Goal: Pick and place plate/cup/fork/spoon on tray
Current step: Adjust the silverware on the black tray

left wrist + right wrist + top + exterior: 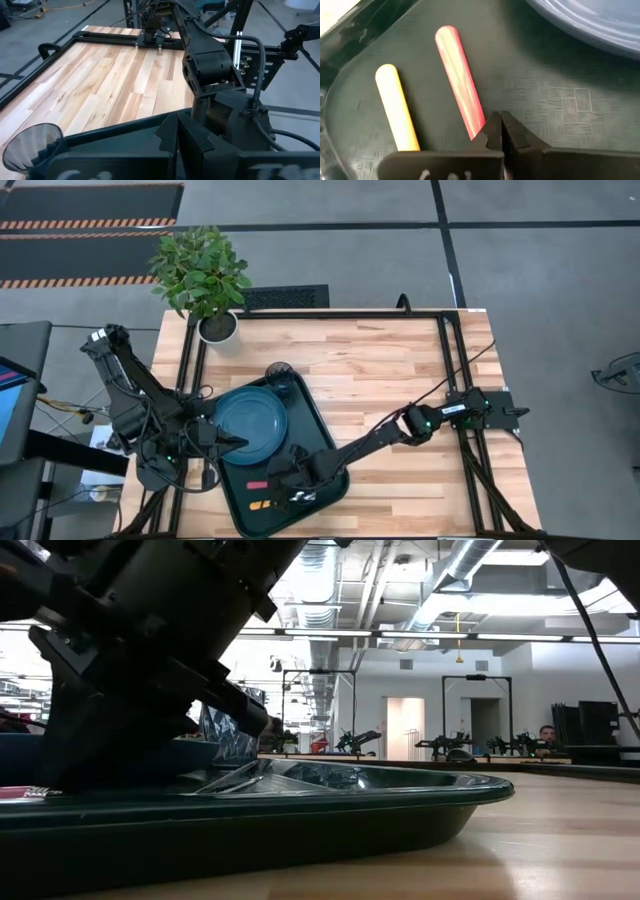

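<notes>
The dark green tray (322, 432) lies on the wooden table. The dark blue-teal plate (248, 424) rests flat in its far half. The smoky-grey cup (281, 372) stands upright at the tray's far corner and also shows in the left wrist view (30, 147). The red-pink-handled fork (457, 65) and the orange-handled spoon (395, 110) lie side by side on the tray floor near its near end. My right gripper (499, 125) is shut, low over the fork handle's tine end. My left gripper (177, 127) is shut and held high above the table. My right gripper's shut fingers point down at the tine end of the fork's handle (476, 125), which lies flat on the tray and runs in under one fingertip. I cannot tell whether the fingers touch it.
A white plant pot with a green plant (215, 325) stands at the table's far left corner. Bare wood (400, 370) lies to the right of the tray. A black frame (445, 330) runs along the table's edges.
</notes>
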`<state>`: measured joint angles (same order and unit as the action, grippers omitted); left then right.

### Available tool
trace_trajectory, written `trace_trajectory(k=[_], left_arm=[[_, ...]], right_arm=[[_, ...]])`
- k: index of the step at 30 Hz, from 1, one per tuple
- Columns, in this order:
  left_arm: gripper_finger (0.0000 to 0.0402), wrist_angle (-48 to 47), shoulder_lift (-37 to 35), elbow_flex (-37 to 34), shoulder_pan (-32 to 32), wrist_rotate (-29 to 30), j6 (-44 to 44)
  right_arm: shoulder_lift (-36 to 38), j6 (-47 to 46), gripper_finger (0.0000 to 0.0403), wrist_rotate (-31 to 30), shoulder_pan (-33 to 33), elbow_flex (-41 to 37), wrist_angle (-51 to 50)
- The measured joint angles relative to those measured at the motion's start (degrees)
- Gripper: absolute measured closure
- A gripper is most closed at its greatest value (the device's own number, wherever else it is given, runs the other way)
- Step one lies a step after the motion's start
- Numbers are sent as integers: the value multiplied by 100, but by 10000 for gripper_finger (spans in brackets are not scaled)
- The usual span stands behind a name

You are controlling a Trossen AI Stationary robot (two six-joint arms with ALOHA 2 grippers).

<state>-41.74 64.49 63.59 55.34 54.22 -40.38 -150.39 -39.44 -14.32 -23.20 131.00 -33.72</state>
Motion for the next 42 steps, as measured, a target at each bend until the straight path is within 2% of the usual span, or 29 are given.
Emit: trace_trajectory(k=[5, 9, 13, 17, 24, 27, 31, 35, 38, 42], left_arm=[[401, -9, 0, 0, -1, 0, -20], [401, -18, 0, 0, -1, -10, -22], [401, -281, 0, 0, -1, -137, -262], [401, -454, 2, 0, -1, -145, -534], [401, -654, 231, -123, 112, -140, -908], [401, -340, 345, -559, 139, -101, -1216], [401, 678, 468, -1339, 115, -115, -1424], [401, 1653, 619, -1949, -20, -376, -1467], [401, 2048, 727, -2163, -106, -594, -1527], [401, 2104, 880, -2170, -182, -700, -1580]], right_arm=[[0, 49, 396, 52, -27, 0, -2], [18, 100, 393, -427, -52, 19, -47], [69, 248, 392, -548, -107, 307, -38], [107, 243, 394, -377, -327, 403, -10], [129, -347, 396, -10, -738, 393, -837], [130, -424, 397, 133, -790, 393, -858], [133, -652, 398, 204, -807, 393, -1065], [133, -766, 397, 231, -819, 391, -1368], [133, -771, 398, 253, -861, 391, -1455], [133, -843, 397, 255, -892, 391, -1625]])
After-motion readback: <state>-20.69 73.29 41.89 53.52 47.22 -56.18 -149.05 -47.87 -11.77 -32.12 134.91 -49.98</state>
